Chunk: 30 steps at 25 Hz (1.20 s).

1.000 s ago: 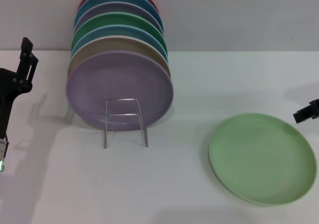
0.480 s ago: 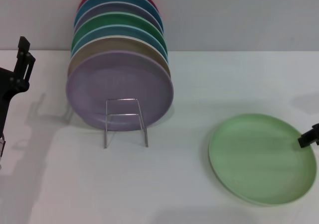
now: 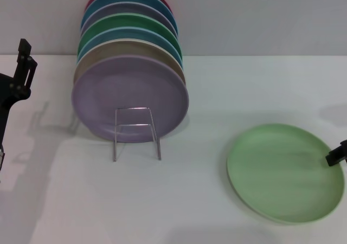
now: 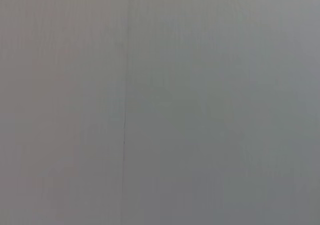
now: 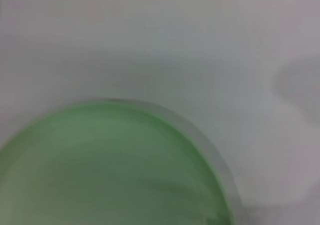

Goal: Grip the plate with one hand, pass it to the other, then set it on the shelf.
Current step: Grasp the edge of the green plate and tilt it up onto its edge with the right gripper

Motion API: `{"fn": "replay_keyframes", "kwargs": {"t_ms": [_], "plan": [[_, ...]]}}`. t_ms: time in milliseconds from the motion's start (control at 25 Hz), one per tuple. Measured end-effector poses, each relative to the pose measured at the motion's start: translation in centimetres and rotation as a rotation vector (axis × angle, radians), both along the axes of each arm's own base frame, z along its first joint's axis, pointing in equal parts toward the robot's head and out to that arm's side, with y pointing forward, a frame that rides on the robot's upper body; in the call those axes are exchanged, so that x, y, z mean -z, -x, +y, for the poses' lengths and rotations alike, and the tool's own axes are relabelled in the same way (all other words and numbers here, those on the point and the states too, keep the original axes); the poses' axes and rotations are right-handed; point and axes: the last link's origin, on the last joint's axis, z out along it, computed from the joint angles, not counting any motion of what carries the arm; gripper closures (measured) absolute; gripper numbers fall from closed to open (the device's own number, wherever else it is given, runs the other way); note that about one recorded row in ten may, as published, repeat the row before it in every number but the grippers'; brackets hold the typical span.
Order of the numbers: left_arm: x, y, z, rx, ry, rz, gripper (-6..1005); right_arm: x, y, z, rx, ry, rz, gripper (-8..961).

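The white worktop (image 3: 190, 200) fills the head view from the grey wall (image 3: 260, 16) at twelve o'clock down to the near edge. At about eleven o'clock stands a row of plates (image 3: 130, 59) on edge, leaning one behind the other: a lilac plate (image 3: 130, 95) in front, then tan, blue, darker green, grey-violet, blue and red ones behind it. They sit in the shelf (image 3: 135, 133), a thin wire rack whose front loops rise just before the lilac plate and touch its lower face. The plate (image 3: 284, 172), pale mint green, lies flat on the worktop at about four o'clock, well apart from the shelf; in the right wrist view its rim (image 5: 210, 150) curves across bare white worktop. The left gripper (image 3: 23, 68) stands at nine o'clock, at the edge of the view, raised above the worktop and pointing up, near the row of plates but not touching it; whether its fingers are parted I cannot tell, and it has hold of nothing that shows. The left wrist view shows only the plain grey wall. The right gripper (image 3: 336, 156) shows as a small black tip at three o'clock, at the plate's outer rim; how far open it is I cannot tell, nor whether it touches the plate.
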Motion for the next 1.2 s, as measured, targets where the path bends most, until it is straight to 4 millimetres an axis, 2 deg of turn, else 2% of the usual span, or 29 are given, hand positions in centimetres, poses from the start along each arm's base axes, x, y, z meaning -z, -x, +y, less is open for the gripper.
{"fn": "replay_keyframes", "kwargs": {"t_ms": [720,920,1200], "plan": [[-0.14,0.15,-0.01,-0.002,-0.003,0.008,274,0.88,-0.79,0.33,0.007,-0.002,0.001,566],[-0.16,0.17,-0.01,-0.002,-0.004,0.010,274,0.91,-0.84,0.32,0.008,0.001,0.001,686],[-0.16,0.11,0.06,-0.001,-0.004,0.010,274,1.09,-0.89,0.41,-0.001,0.011,-0.017,740]]}}
